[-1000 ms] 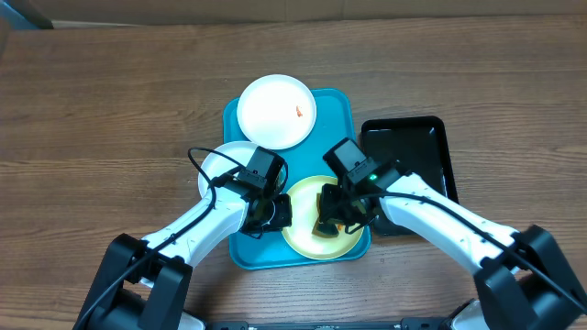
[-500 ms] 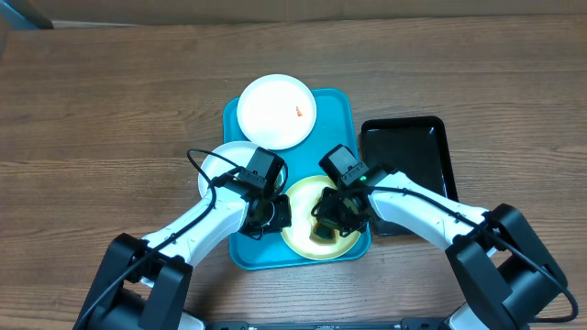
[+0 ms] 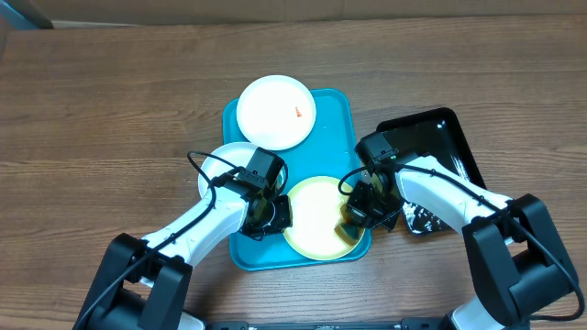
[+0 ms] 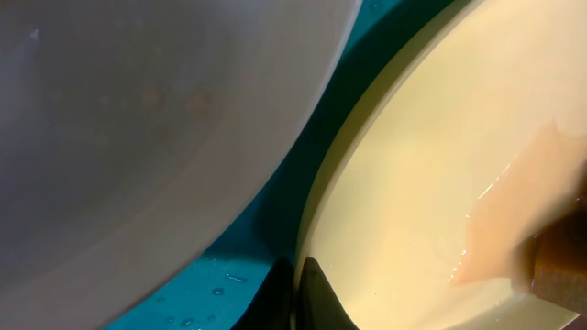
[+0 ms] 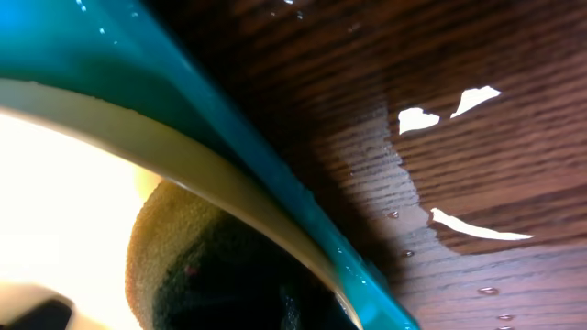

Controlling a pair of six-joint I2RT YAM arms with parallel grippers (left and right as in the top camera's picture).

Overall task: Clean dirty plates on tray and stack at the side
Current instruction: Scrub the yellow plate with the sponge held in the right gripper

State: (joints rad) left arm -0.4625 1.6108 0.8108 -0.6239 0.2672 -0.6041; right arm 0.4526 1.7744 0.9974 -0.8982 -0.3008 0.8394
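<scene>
so, overhead only: we see the whole turquoise tray (image 3: 336,115) on the wooden table (image 3: 110,110). a white plate (image 3: 275,110) with an orange smear sits at its far end, a second white plate (image 3: 218,163) overhangs its left edge, and the yellow-rimmed plate (image 3: 312,220) lies at its near end.
left wrist only: a wet film (image 4: 514,211) lies on the yellow-rimmed plate, and a strip of tray shows between it and the second white plate.
right wrist only: water drops (image 5: 463,99) glint on the table just past the tray's rim.
left gripper (image 3: 268,218): at the yellow-rimmed plate's left rim; we cannot tell whether its fingers are together or clamped on that rim.
right gripper (image 3: 359,220): at the same plate's right rim, fingers clamped on a dark olive sponge (image 5: 197,266) that rests on the plate against its rim.
hard to make out: the second white plate is half under the left arm, and the sponge covers most of the right fingers.
around: a glossy black tray (image 3: 426,147) lies askew just right of the turquoise tray, its near end under the right arm.
</scene>
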